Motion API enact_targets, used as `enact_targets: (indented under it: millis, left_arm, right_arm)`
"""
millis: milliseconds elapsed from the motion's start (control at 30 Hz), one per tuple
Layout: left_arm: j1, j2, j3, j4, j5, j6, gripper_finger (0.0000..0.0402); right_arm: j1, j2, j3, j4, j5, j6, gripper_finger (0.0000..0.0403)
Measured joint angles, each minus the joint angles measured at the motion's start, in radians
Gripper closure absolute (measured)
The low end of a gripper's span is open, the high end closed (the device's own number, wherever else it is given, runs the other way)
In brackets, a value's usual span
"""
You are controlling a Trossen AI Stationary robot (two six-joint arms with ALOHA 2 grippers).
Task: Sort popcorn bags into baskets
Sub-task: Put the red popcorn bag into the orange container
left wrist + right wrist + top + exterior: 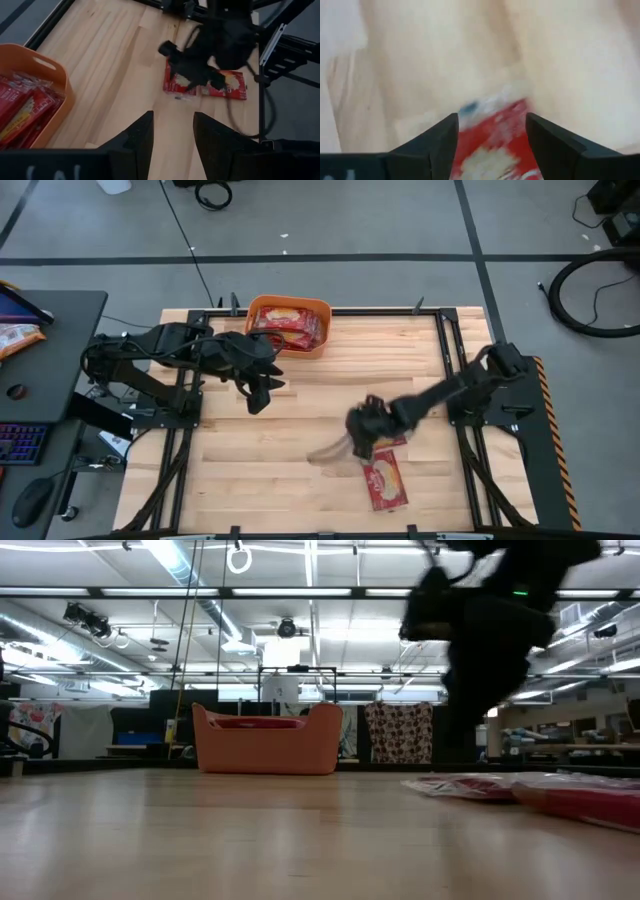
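The orange basket (pixel 288 328) stands at the table's far edge and holds several red popcorn bags (pixel 285 323); it also shows in the low view as the basket (pixel 265 742) and in the left wrist view as the basket (pixel 54 80). Two more bags lie flat on the wood, one at the near right (pixel 385 483) and one (pixel 392 442) partly under my right gripper (pixel 360 445). In the right wrist view my right gripper (pixel 492 135) is open, with that bag's end (pixel 492 145) between its fingers. My left gripper (pixel 258 398) hovers open near the basket, over bare wood. My right gripper comes at the bag from above, slanting toward the table's left, with its open fingers (pixel 437 142) on either side of the bag's narrow end (pixel 495 125). The bag lies flat on the table. I cannot tell whether the fingers touch it.
Black frame rails (pixel 448 350) run along the table's left and right sides. A dark desk (pixel 45 360) with an orange-and-white packet (pixel 18 337) stands left of the table. Bare wood (pixel 250 470) spreads over the near left and middle.
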Motion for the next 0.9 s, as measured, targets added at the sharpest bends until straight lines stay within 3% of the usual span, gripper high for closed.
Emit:
enact_targets:
  millis: [133,367,633,900]
  left_arm:
    - [0.000,0.000,0.000,-0.008,0.000,0.001,0.0260]
    - [0.000,0.000,0.000,-0.027,0.000,0.008,0.0260]
    - [-0.008,0.000,0.000,-0.098,0.000,-0.031,0.0260]
    - [-0.020,0.000,0.000,-0.118,0.000,-0.034,0.0260]
  right_arm:
    - [-0.091,-0.002,0.119,-0.198,-0.083,-0.044,0.0177]
    - [-0.065,-0.004,0.229,-0.341,-0.095,-0.231,0.0193]
    - [0.100,-0.004,0.164,-0.450,-0.092,-0.256,0.0195]
    - [0.301,-0.067,0.033,-0.453,-0.004,-0.109,0.0195]
